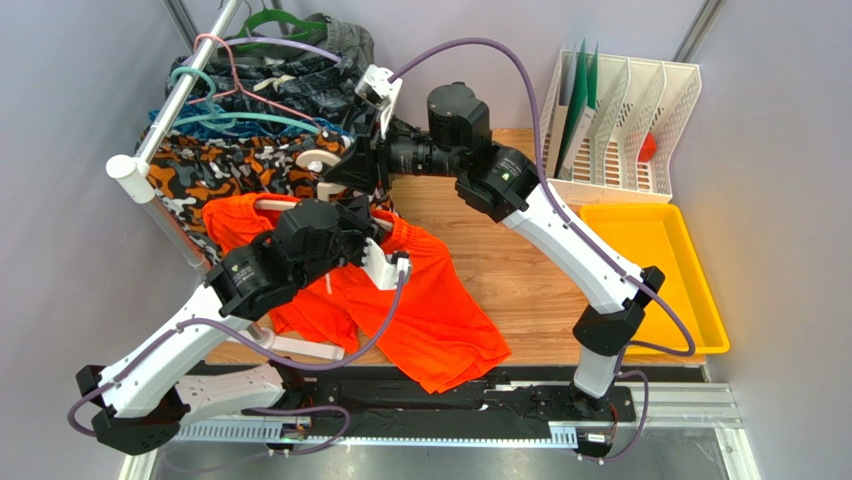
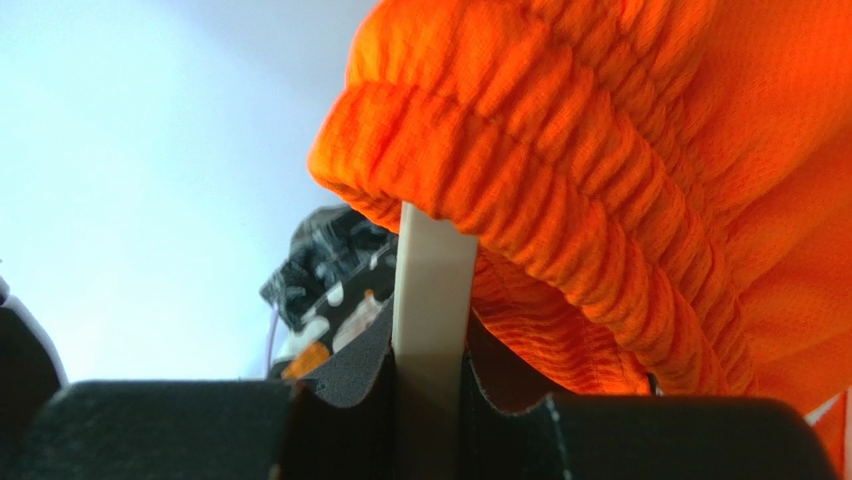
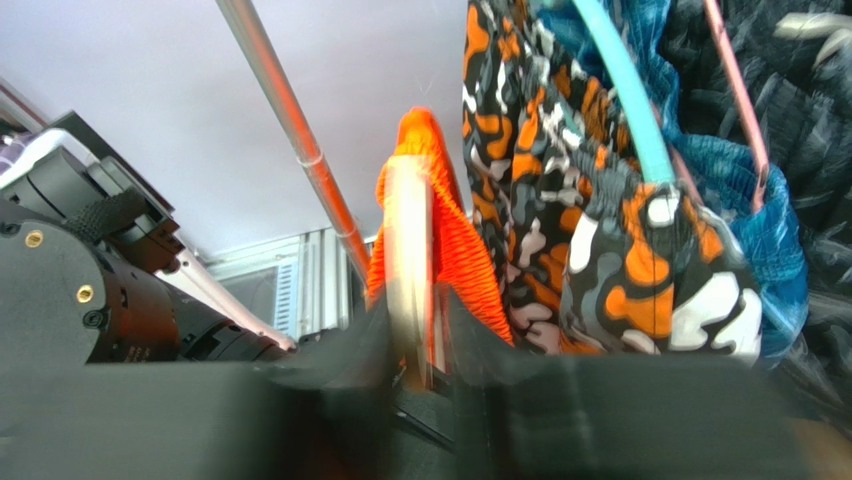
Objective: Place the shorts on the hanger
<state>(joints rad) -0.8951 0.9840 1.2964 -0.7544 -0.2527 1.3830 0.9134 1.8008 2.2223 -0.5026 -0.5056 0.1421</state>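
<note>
Shorts [image 2: 560,170]: the gathered elastic waistband is draped over the bar just above my left fingers. The legs trail down past them onto the table.
Left gripper [image 2: 430,400]: pinched on the hanger [image 2: 432,290], whose cream bar stands upright between the pads.
Right gripper [image 3: 415,360]: opening around the hanger's flat edge, with orange cloth touching it just beyond the fingertips.
Handling: I judge the fabric light, limp and likely to slide on smooth plastic. The thick waistband is where I would take hold, because the legs would only stretch.
Hanger feel: it looks stiff and flat, and easy to pinch.
Surface: wooden table [image 1: 520,270] below both grippers.
Room: the rail [image 1: 185,80] and camouflage shorts [image 3: 600,250] crowd in just beside my right fingers. The yellow tray [image 1: 650,260] is well apart.
</note>
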